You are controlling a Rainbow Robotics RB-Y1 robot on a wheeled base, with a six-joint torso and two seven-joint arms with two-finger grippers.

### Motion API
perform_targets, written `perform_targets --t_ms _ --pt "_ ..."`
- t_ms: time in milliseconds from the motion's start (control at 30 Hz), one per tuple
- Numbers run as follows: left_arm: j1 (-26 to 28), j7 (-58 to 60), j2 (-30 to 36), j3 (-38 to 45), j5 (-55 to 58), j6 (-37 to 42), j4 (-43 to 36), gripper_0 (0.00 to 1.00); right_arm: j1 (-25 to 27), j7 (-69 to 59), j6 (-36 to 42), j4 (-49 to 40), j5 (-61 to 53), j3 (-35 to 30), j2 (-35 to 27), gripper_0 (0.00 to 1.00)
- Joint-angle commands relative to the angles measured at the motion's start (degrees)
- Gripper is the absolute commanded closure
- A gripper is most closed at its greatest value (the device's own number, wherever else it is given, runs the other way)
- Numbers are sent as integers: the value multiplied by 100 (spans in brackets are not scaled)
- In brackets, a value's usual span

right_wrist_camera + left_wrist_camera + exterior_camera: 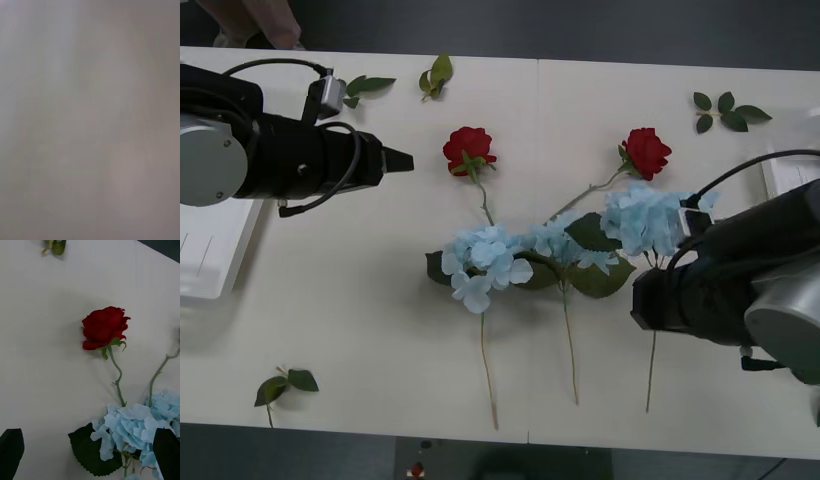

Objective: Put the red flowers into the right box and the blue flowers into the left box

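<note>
2 red flowers (469,150) – dense, deep-red; thin stems

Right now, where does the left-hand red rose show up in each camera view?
Front view: deep-red rose head left of table centre, just ahead of the left hand.
Left wrist view: same rose mid-picture.
Right wrist view: too blurred to tell.
Shared landmark: pale blue hydrangea head at its stem's end.

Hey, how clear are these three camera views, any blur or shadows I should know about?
Front view: evenly lit, soft shadows under the arms, the red flowers and blue flowers readable. Right wrist view: a featureless grey blur, nothing discernible. Left wrist view: sharp on a rose, the left gripper with dark fingers at the corners.
</note>
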Motion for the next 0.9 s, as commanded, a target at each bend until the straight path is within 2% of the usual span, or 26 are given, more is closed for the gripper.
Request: perform_targets --t_ms 33,300,533,700,900 --pt "14 -103 -13 195 144 -118 -485 0 -95 1336 -28 -291 -573 -635 227 100" --pt "22 -209 -13 441 935 -118 -802 0 -201 3243 -28 -71 -2191 -2120 824 100" --pt "383 -850 -31 915 2042 -118 -925 0 -491 4104 -441 817 -4194 -3034 1185 100" --pt "699 -1131 -57 1056 2543 -215 -1083 0 -746 4737 -951 1529 -5205 -3122 1194 100" --pt "954 -1088 -233 1056 2640 -311 -1505 0 -1255 5432 -1206 2258 -5847 -3113 1202 100"
